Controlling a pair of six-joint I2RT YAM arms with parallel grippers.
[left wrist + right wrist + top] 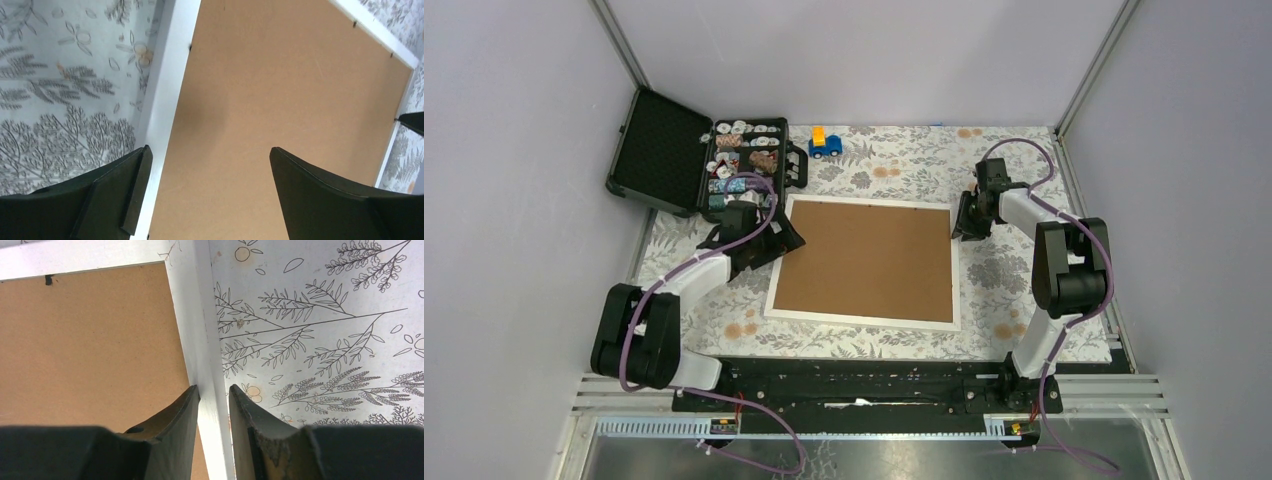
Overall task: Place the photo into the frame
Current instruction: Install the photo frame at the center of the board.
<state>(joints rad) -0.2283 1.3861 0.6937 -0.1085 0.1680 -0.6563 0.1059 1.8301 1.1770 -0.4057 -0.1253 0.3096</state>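
frame (864,260) front hidden underneath; case (659,160) contents too small to id.

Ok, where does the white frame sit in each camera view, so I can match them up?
Top external: the frame lies back-up, mid-picture.
Left wrist: the frame fills the centre and right, under the left end effector.
Right wrist: the frame takes the left half, its moulding between the fingers of the right end effector.
Shared landmark: the floral tablecloth.
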